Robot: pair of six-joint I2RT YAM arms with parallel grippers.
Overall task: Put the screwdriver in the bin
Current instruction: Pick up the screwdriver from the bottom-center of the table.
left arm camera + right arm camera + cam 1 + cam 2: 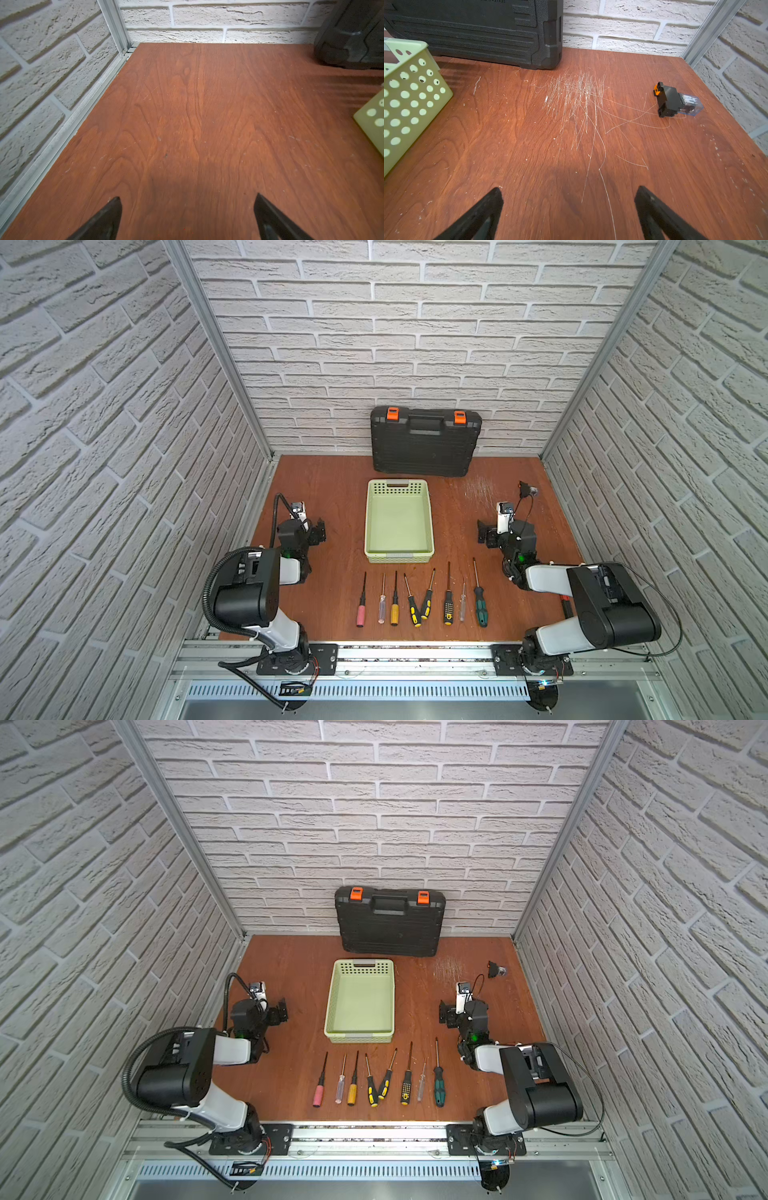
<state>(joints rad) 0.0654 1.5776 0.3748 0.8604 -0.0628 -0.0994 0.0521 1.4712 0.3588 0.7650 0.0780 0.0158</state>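
- Step in hand: none begun. It is judged to be the outset, with no approach made. The bin [398, 526] is seen empty in both top views.
- Task's thing: a row of eight screwdrivers [448, 608] is laid on the surface [332, 489] just off the bin's short wall nearest the arm bases, with the shafts pointing toward the bin. None is touched.
- Left claw [187, 205]: spread wide, with nothing between its fingers. It is held off the bin's left long wall, apart from it.
- Right claw [569, 197]: likewise spread and empty, off the bin's right long wall.
- Not of the task: a black toolcase [424, 448] is stood beyond the bin's far wall. A small relay [675, 101] lies beyond the bin, to its right.
- Next move (judgement): no particular screwdriver is fixed by the task. One claw should be brought back to the row, lowered over a handle and closed across it.
- The green-handled screwdriver [481, 608] is nearest the right claw, and the pink-handled screwdriver [360, 614] nearest the left.
- The black-and-yellow pair [414, 610], lying close together at the handles, is better avoided.
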